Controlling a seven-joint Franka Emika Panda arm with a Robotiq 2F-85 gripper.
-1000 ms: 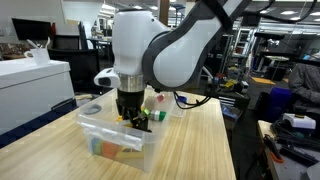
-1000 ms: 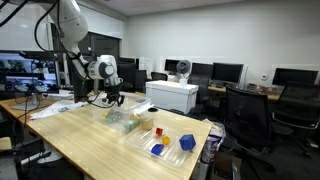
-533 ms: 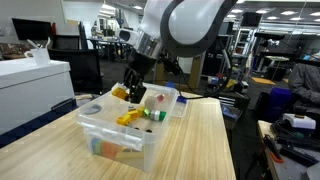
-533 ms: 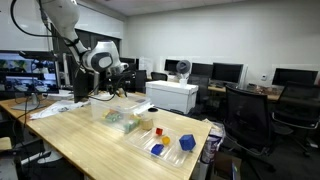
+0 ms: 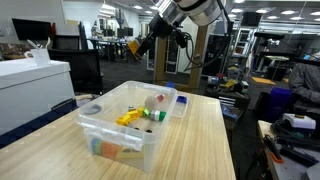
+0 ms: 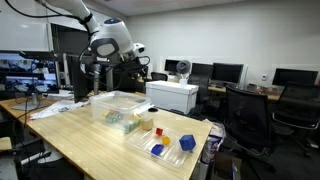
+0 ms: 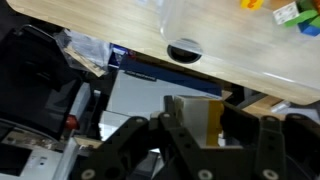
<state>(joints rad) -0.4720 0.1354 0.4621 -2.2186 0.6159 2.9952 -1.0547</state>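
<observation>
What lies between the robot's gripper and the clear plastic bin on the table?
Nothing but the block held in the jaws and open air. In an exterior view the gripper hangs high above the clear plastic bin, and no other object sits in the gap between them.

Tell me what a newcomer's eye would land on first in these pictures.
The white robot arm stands out first, with its gripper hanging high above the wooden table. Below it sits a clear plastic bin holding bright toys, a yellow one among them. In an exterior view, blue blocks lie near the table's end.
</observation>
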